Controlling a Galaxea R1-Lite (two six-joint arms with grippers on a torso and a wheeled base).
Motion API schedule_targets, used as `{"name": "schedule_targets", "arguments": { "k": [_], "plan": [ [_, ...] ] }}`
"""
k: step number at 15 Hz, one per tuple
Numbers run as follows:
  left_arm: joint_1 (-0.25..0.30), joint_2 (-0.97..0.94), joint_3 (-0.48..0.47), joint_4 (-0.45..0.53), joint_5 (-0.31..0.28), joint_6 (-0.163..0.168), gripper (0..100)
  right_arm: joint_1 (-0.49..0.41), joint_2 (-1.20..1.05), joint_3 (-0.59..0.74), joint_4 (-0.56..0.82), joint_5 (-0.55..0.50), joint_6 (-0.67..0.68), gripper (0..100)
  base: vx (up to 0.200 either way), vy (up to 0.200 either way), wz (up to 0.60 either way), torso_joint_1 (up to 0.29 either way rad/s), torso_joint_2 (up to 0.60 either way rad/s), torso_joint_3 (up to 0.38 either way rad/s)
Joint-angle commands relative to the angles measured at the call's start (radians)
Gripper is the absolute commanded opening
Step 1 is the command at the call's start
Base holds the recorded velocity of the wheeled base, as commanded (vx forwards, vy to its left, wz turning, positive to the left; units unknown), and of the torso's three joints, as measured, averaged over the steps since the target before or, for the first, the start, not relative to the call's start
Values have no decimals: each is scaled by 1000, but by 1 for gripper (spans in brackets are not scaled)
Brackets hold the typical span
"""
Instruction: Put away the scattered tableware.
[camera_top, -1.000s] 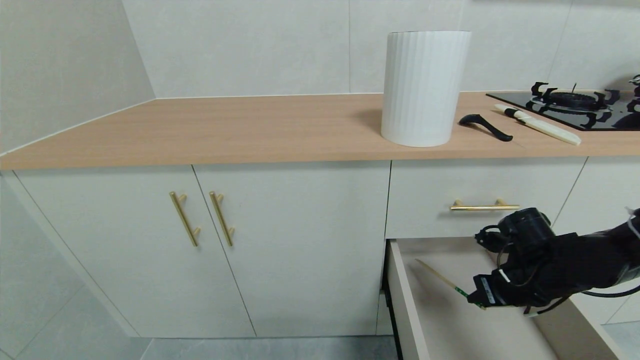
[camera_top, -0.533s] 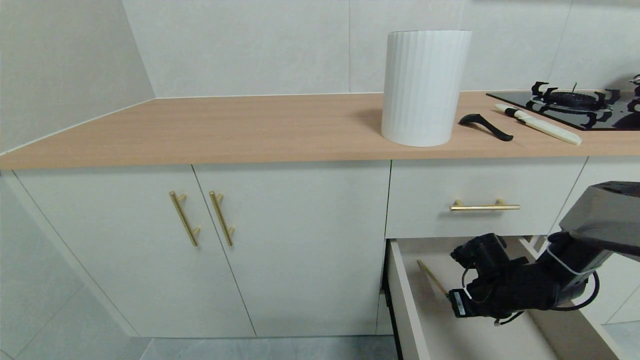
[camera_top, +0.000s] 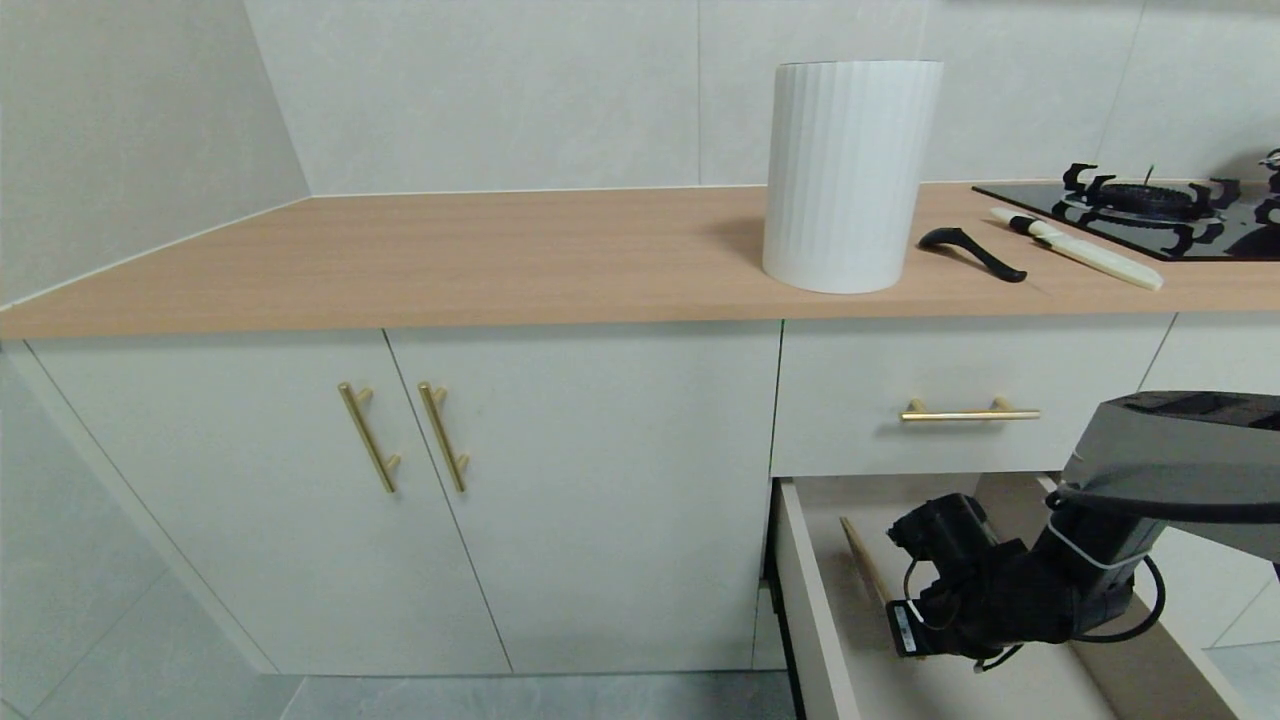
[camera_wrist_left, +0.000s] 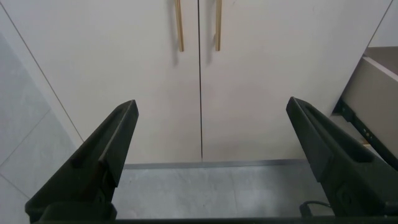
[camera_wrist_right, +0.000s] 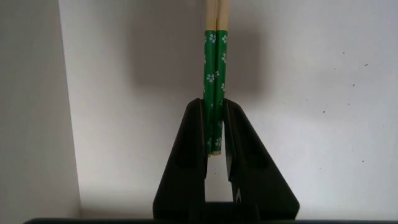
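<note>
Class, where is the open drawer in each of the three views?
Head view: open drawer lower right, under the shut drawer.
Left wrist view: its side, beside the cabinet doors.
Right wrist view: its pale floor, under the chopsticks.
Shared landmarks: chopsticks (head, right wrist); gold door handles (head, left wrist).

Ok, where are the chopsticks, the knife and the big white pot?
chopsticks (camera_wrist_right: 216, 81), right wrist view, on the green flowered end.
knife (camera_top: 1095, 258), head view, on its long pale part.
big white pot (camera_top: 845, 180), head view, on the middle of its ribbed side.
</note>
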Motion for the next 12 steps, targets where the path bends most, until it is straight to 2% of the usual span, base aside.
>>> {"name": "schedule_targets", "arguments": {
  "k": [1,2,3,9,12],
  "plan": [
    [0,0,0,0,0,0,100,0,3,0,0,0,0,0,0,0,0,0,0,0],
    [0,0,0,0,0,0,100,0,3,1,0,0,0,0,0,0,0,0,0,0],
    [0,0,0,0,0,0,100,0,0,1,0,0,0,100,0,0,0,0,0,0],
    [0,0,0,0,0,0,100,4,-13,9,0,0,1,100,0,0,0,0,0,0],
    [0,0,0,1,0,0,100,8,-155,64,1,2,18,100,0,0,0,0,0,0]
  ]
}}
